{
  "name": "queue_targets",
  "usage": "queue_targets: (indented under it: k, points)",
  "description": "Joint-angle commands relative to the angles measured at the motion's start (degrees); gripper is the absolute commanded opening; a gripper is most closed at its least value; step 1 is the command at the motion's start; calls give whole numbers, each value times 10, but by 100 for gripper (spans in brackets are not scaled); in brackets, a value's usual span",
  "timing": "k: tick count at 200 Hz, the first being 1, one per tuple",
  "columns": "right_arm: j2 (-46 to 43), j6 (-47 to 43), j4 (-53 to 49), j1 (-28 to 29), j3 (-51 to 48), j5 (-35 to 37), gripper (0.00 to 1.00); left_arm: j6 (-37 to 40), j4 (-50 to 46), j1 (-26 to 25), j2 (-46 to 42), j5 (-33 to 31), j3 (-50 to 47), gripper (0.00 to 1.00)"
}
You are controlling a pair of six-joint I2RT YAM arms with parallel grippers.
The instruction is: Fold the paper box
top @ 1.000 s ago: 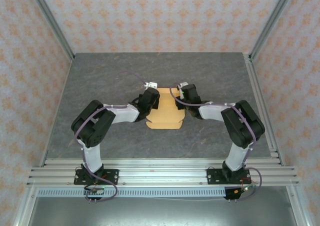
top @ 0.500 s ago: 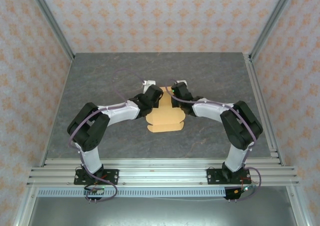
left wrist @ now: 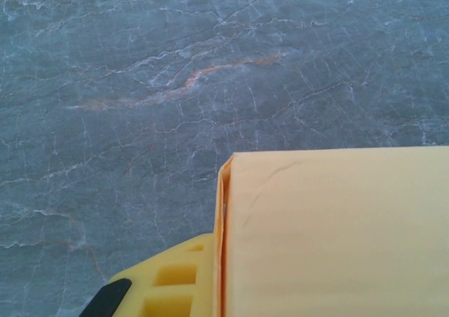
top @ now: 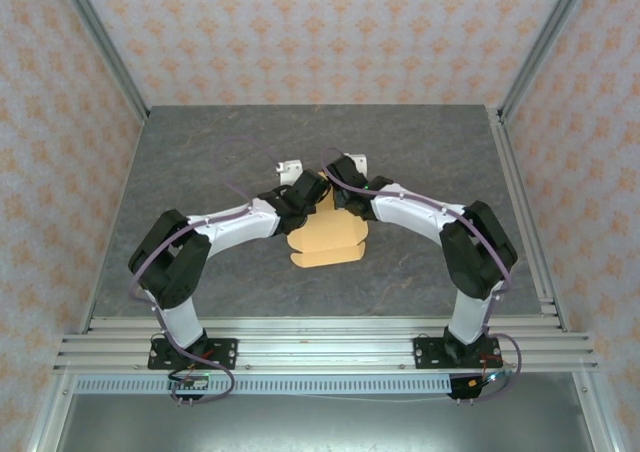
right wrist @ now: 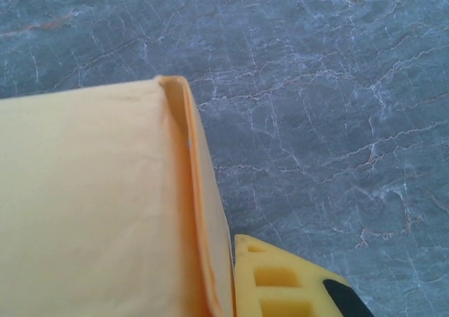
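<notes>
Plain tan paper box (top: 325, 240), seemingly folded double.

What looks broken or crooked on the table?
Nothing is torn or spilled. The thin tan-orange card box lies a little crooked on the grey stone-look table, and a faint wrinkle runs near its folded corner.

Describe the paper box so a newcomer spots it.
Find the middle of the grey marbled table, where both arms meet. The paper box is held at its far corners by the left claw and right claw: flat tan-orange card against grey stone and black-and-white arms.
</notes>
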Motion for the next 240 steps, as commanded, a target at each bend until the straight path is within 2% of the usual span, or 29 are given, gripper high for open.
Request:
queue_targets:
  k: [1,30,46,102,120,155,212,240]
  points:
    - [-3,45,-104,13,-1,82,0,-41,-74,8,-23,-85,-10,0]
    - [-1,49,-98,13,-10,69,0,-57,-50,23,-26,-48,-33,0]
    - [10,50,-100,13,-5,70,0,-63,-49,30,-15,-50,-36,0]
    - [54,62,-157,9,63,63,0,-91,-113,48,38,-47,21,0]
    - [60,57,-163,9,77,49,0,-88,-83,48,28,-18,12,22]
    - [64,46,-169,9,86,44,0,-53,-64,48,-1,18,4,56]
    - [77,22,-214,9,121,35,0,-16,-35,47,-70,115,-25,91]
    - [82,2,-241,9,142,24,0,-4,-41,53,-143,119,-54,94]
